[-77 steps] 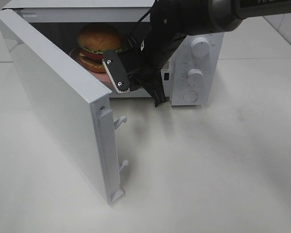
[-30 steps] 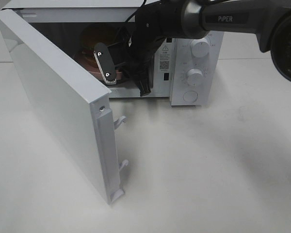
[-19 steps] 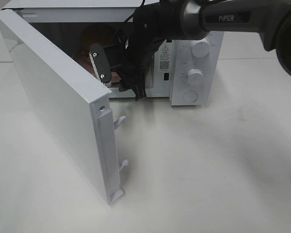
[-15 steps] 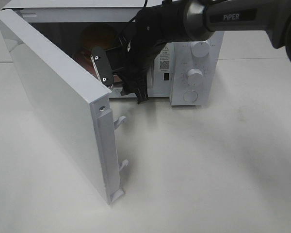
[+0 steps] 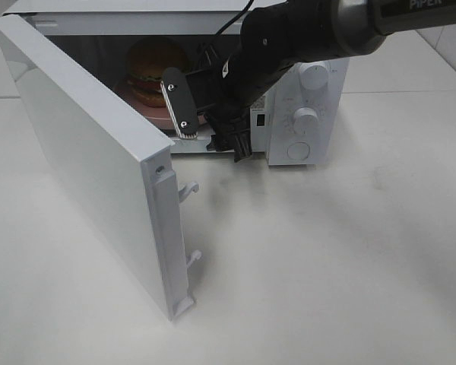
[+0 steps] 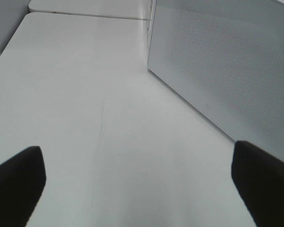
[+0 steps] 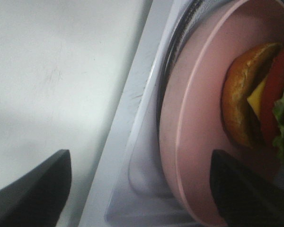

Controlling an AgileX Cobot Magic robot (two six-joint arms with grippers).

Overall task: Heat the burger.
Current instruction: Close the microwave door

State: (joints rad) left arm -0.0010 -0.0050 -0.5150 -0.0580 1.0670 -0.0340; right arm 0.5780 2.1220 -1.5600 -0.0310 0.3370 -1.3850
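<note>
White tabletop (image 5: 327, 251) is seen all around a white microwave (image 5: 328, 106), whose door (image 5: 83, 160) is swung wide open towards the left of the high view. The burger (image 5: 153, 67) is set on a pink plate (image 5: 153, 108) inside the cavity. The right gripper (image 5: 210, 125) is held at the cavity's mouth, just in front of the plate, with its jaws spread apart and nothing between them. 2 knobs (image 5: 314, 74) are seen on the control panel beside it. The left gripper (image 6: 142, 184) is held over bare table, its jaws likewise spread wide and nothing gripped, near a perforated white panel (image 6: 227, 61).
</note>
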